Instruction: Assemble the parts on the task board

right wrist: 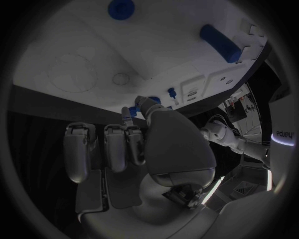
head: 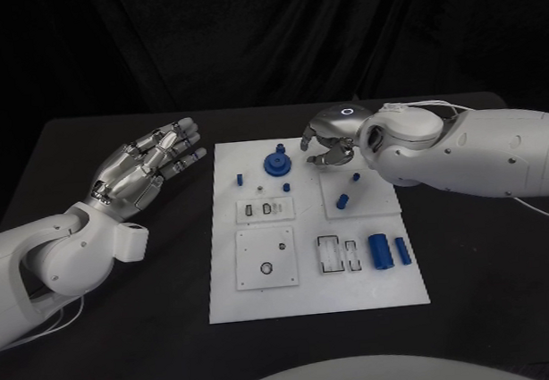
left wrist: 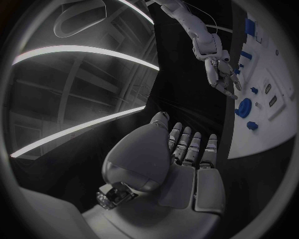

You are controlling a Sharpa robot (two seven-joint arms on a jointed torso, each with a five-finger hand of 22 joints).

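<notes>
The white task board (head: 316, 290) lies in the middle of the black table. A round blue part (head: 277, 163) stands at its far end, and small blue pegs (head: 342, 201) stand further right. Two blue cylinders (head: 379, 251) lie near the right edge. My right hand (head: 332, 144) hovers over the board's far right end with its fingers curled in. In the right wrist view its thumb and a finger (right wrist: 132, 110) seem to pinch a small blue part. My left hand (head: 149, 165) is open, fingers stretched out, left of the board and clear of it.
Raised white plates with slots and holes (head: 266, 258) sit on the board's near half. Black table surface (head: 120, 347) runs along both sides of the board. The left wrist view shows my right hand (left wrist: 221, 74) above the board (left wrist: 274, 114).
</notes>
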